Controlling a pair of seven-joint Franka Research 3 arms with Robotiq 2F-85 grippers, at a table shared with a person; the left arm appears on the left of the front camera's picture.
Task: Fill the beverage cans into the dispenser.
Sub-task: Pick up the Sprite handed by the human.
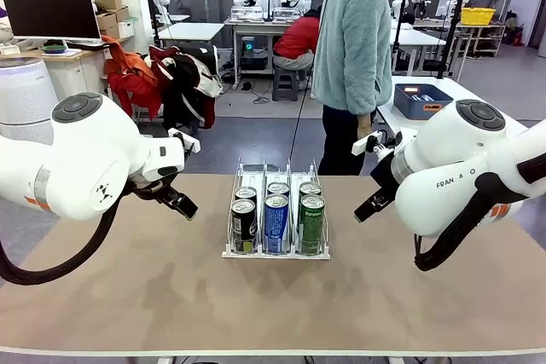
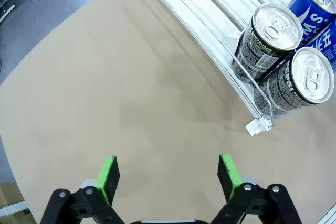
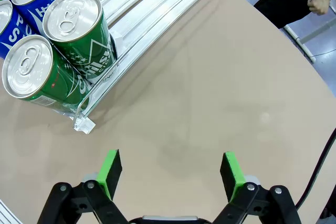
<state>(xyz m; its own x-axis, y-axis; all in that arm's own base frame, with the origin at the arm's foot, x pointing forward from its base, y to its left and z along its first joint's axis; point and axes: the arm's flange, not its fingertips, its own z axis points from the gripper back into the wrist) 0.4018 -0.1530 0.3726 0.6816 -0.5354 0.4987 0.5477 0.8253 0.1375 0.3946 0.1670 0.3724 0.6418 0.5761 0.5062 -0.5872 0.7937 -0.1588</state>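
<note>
Front view: clear-plastic three-lane dispenser with white base (image 1: 256,255) sits on the beige tabletop (image 1: 128,296), six slim aluminium beverage cans (image 1: 275,223) packed at its near end; left claw (image 1: 189,208) and right claw (image 1: 365,209) hang spread and empty either side, so you'd best feed further cans upright into the free far end.

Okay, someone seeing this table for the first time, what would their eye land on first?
The clear dispenser mid-table, holding two black cans in its left lane, two blue cans in the middle, two green cans on the right. Flanking it, the left pincer and right pincer hang open above the tabletop; a person in a pale fleece stands past the far edge.
</note>
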